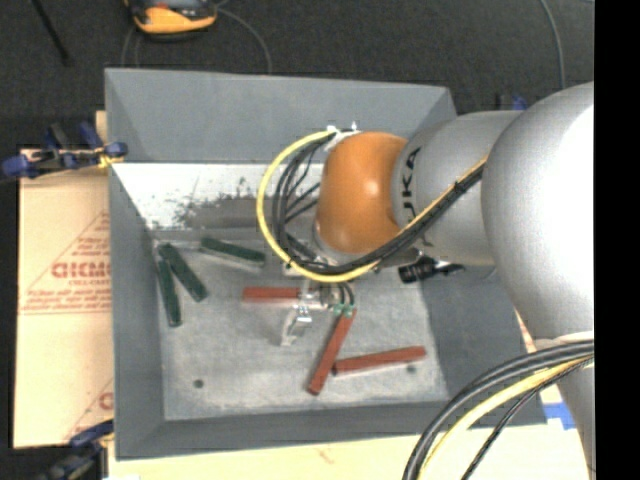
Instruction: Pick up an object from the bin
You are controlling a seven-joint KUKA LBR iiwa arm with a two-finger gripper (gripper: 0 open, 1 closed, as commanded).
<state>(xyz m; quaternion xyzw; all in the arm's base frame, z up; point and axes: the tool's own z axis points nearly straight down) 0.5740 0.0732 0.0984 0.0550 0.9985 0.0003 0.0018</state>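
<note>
The pincer (298, 320) hangs low in the middle of the bin (220, 363), between a short red stick (268, 293) and a slanted red stick (328, 356) just beside it. I cannot tell whether it is open or holds anything, so it should centre over one stick, crosswise, before closing.

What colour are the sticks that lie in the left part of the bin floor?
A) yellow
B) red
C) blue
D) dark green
D: the green sticks lie at the left of the bin floor, while the red sticks lie nearer the middle and right, by the gripper.
</note>
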